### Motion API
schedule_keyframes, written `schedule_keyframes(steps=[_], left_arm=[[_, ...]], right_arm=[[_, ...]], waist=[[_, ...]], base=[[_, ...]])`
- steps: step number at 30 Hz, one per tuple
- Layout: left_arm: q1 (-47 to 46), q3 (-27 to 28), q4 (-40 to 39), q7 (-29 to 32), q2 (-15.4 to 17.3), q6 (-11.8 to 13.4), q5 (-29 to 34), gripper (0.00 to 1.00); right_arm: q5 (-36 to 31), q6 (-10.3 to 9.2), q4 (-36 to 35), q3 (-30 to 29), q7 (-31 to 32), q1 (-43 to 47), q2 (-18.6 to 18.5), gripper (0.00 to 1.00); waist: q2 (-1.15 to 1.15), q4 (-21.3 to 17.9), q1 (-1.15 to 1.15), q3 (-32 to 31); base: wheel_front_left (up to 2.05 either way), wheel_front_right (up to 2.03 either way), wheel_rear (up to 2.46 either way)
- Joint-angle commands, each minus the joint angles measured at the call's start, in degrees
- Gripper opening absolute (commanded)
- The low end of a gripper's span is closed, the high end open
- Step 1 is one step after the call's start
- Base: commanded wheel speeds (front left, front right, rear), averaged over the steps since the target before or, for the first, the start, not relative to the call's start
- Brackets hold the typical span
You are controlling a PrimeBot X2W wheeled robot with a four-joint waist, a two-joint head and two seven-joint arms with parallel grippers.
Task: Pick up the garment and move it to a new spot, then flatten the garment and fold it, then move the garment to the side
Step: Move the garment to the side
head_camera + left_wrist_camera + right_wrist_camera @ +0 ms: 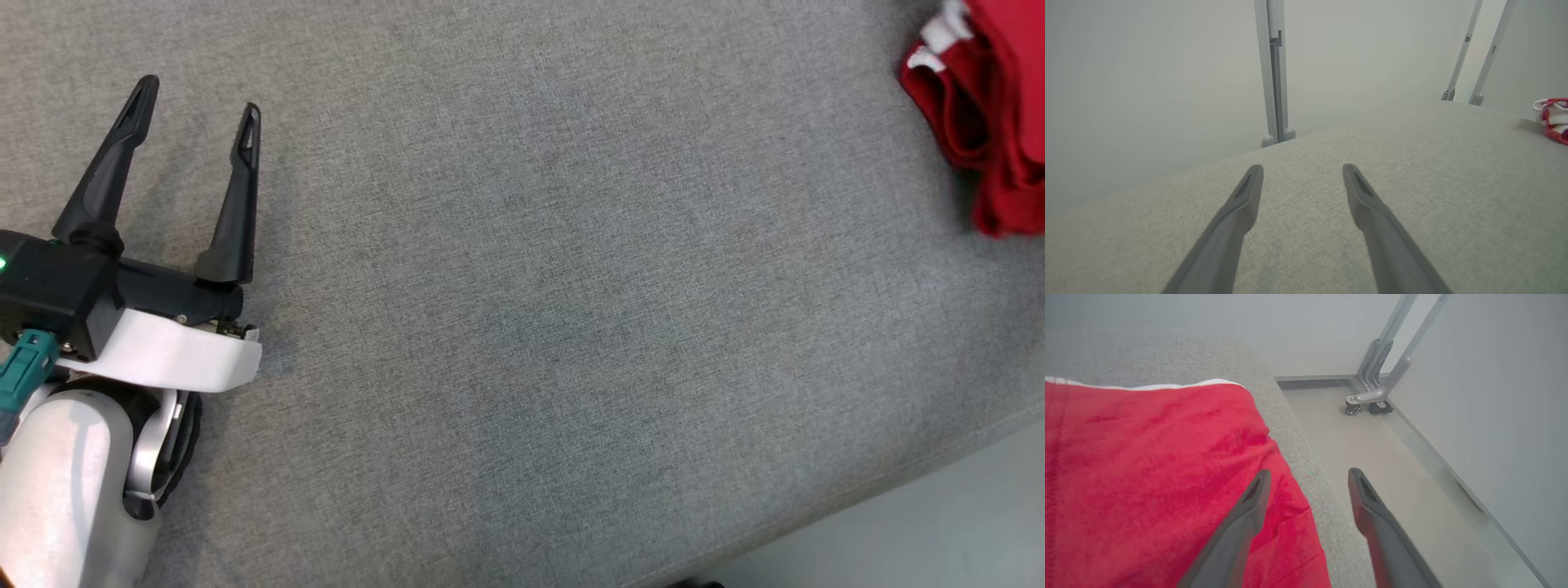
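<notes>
- Where the head view looks down on the grey cloth surface (pixel 531 286), the left gripper (pixel 199 96) sits at the left, resting just over the cloth; its two dark fingers (pixel 237 204) stand wide apart and have hold of nothing; only bare grey fabric shows between them
- From the left wrist view the same spread is plain; both fingers point across the cloth toward a pale wall (pixel 1147 81) and an upright metal post (pixel 1274 81) at the surface's far edge
- The garment (pixel 996 122), red with white trim (pixel 939 37), lies folded in layers at the upper right corner of the head view, on the cloth and well apart from the left gripper; part of it runs off the picture's edge; in the left wrist view it is a small red and white stack at the far right
- The right gripper (pixel 1309 473) hangs over the garment's near edge with its fingers parted wide; one finger lies over the red fabric, the other over the cloth's rim and the floor (pixel 1384 457); nothing is caught between them; whether the first finger touches the fabric I cannot tell
- Beyond, a wheeled metal stand (pixel 1372 404) sits on the floor by the wall
</notes>
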Motion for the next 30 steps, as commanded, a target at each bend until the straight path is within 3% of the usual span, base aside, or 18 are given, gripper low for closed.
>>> schedule_keyframes(steps=[1, 6, 14, 20, 30], left_arm=[[-0.36, 0.06, 0.20, -0.37, -0.03, 0.12, -0.27, 1.00], [1.27, 0.11, 1.99, -2.11, -0.97, 0.77, -1.18, 1.00], [4.92, 0.97, 4.96, -4.87, -2.93, 2.22, -3.21, 1.00], [8.52, 1.65, 6.73, -6.49, -4.28, 3.57, -4.84, 1.00], [12.64, 2.06, 8.25, -8.20, -5.93, 4.82, -6.45, 1.00]], right_arm=[[-0.13, -0.03, 0.49, -0.17, -0.54, -0.21, -0.24, 1.00], [0.24, -0.03, -1.01, -2.08, -0.64, 0.99, -0.93, 1.00], [-4.95, -0.03, -16.27, -13.06, -0.50, 9.18, 0.92, 1.00], [-12.02, -0.03, -28.72, -18.35, -0.50, 17.82, 6.85, 1.00], [-20.24, -0.03, -45.07, -20.72, 3.38, 28.83, 17.05, 1.00]], waist=[[0.00, 0.26, 0.00, -0.71], [0.00, 0.55, 0.00, -4.07], [0.00, 1.94, 0.00, -11.54], [0.00, 4.46, 0.00, -16.78], [0.00, 10.73, 0.00, -22.25]], base=[[0.00, 0.00, 0.00], [0.00, 0.00, 0.00], [0.00, 0.00, 0.00], [0.00, 0.00, 0.00], [0.00, 0.00, 0.00]])
